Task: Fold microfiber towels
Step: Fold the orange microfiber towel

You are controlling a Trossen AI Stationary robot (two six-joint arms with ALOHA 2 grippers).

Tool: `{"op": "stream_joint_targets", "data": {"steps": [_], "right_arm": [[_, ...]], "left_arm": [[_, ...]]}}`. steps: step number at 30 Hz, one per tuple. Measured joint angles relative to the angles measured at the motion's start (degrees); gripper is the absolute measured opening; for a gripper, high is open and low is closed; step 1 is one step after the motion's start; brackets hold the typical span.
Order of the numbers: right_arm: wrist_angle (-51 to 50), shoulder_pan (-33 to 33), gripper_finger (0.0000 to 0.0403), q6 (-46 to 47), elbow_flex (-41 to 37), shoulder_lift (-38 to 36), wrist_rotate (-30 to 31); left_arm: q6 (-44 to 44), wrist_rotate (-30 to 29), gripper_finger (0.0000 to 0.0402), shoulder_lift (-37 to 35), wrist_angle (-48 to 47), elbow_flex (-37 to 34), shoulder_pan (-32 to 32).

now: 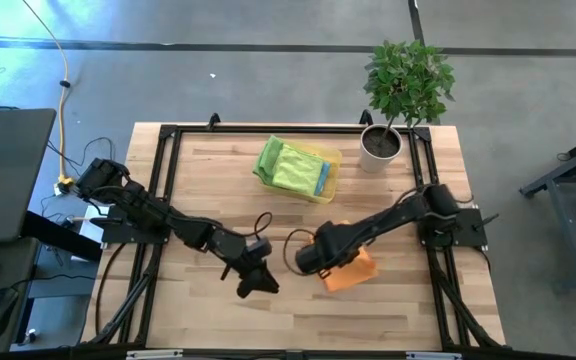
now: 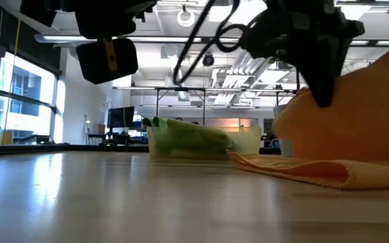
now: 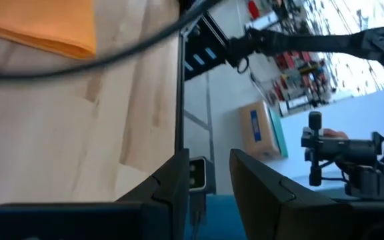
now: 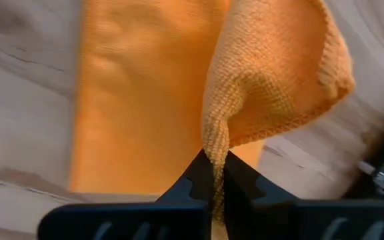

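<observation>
An orange towel (image 1: 352, 271) lies on the wooden table near the front, right of centre, with one part raised; it also shows in the low view (image 2: 356, 128). My right gripper (image 1: 315, 258) is shut on it. My left gripper (image 1: 259, 281) hovers open and empty above the table, left of the towel; it hangs clear of the tabletop in the low view (image 2: 107, 61). Light green towels (image 1: 286, 164) and a bit of teal cloth (image 1: 324, 176) lie piled in a yellow tray (image 1: 330, 158) at the far middle. My right gripper pinches a bunched bit of the orange towel's edge (image 4: 214, 155) between its two fingers. The pinched part is lifted and folds over above the fingers, its hemmed edge (image 4: 282, 128) slack. The rest of the towel (image 2: 296, 169) lies flat on the table.
A potted plant (image 1: 401, 90) stands at the table's far right corner. A dark metal frame (image 1: 164, 170) runs along the table's sides. Bare wood (image 1: 218, 320) stretches along the near edge and the left half.
</observation>
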Motion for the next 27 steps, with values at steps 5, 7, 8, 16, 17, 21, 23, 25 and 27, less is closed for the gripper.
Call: {"op": "stream_joint_targets", "data": {"steps": [5, 7, 8, 16, 17, 21, 23, 25, 27], "right_arm": [[0.39, 0.99, 0.0001, 2.63, 5.64, 6.18, 1.09], [0.67, 1.16, 0.0004, 3.19, 6.81, 8.3, 1.14], [0.66, 1.16, 0.0005, 3.68, 7.19, 9.23, 1.15], [7.2, 1.14, 0.0013, 7.48, 8.55, 11.78, 4.97], [7.51, 1.11, 0.0013, 8.45, 8.56, 11.78, 6.11], [7.91, 0.65, 0.0014, 10.59, 8.56, 11.78, 7.47], [8.49, 0.66, 0.0014, 11.15, 8.56, 11.78, 7.49], [8.98, 0.66, 0.0014, 11.62, 8.56, 11.78, 7.49], [9.77, 0.64, 0.0014, 11.75, 8.62, 11.72, 7.51]], "left_arm": [[2.15, 3.11, 0.0099, 0.0, 0.02, 0.0, 0.0], [2.82, 4.17, 0.0099, 0.0, 0.02, 0.0, 0.0], [3.38, 4.51, 0.0099, 0.0, 0.02, 0.0, 0.0], [4.8, 6.86, 0.0099, 0.0, 0.02, 0.0, 0.0], [4.8, 6.87, 0.0099, 0.0, 0.02, 0.0, 0.0], [4.92, 7.04, 0.0099, 0.0, 0.0, 0.0, 0.0], [5.22, 7.59, 0.0099, 0.0, -0.02, 0.0, 0.0], [5.22, 7.93, 0.0099, 0.0, -0.15, 0.0, -0.02], [5.23, 7.93, 0.0099, 0.0, -0.13, 0.0, -0.02]]}}
